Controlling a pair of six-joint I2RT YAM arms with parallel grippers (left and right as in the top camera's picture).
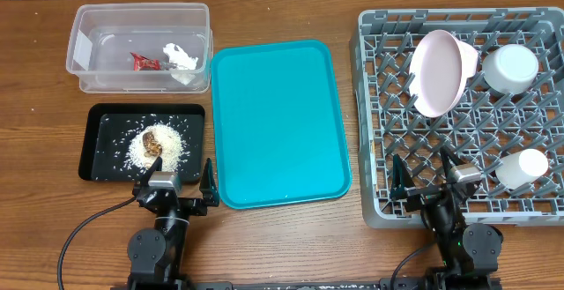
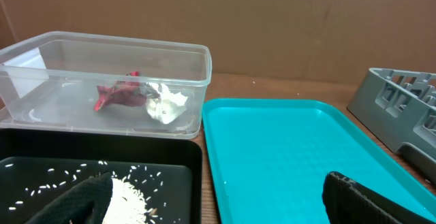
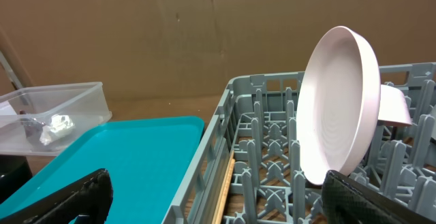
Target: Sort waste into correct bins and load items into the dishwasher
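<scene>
The clear tub point(image 1: 141, 12) at the back left holds the red-and-white wrapper point(image 1: 144, 61) and the white tissue point(image 1: 181, 58). In front of it, the black tray point(image 1: 97, 145) carries a heap of rice point(image 1: 163, 149) with a brown lump point(image 1: 152, 138). On the right, the grey dish rack point(image 1: 370, 105) holds a plate point(image 1: 439, 71) on edge, a bowl point(image 1: 509, 68) and a small cup point(image 1: 522, 168). My left gripper point(image 1: 174, 184) is open at the black tray's front edge, holding nothing. My right gripper point(image 1: 425, 174) is open over the rack's front left corner, also empty.
A large teal tray point(image 1: 278, 122) lies between the black tray and the rack, with nothing on it. A brown cardboard wall point(image 2: 272, 20) closes off the back of the table. Bare wood shows along the front edge beside both arm bases.
</scene>
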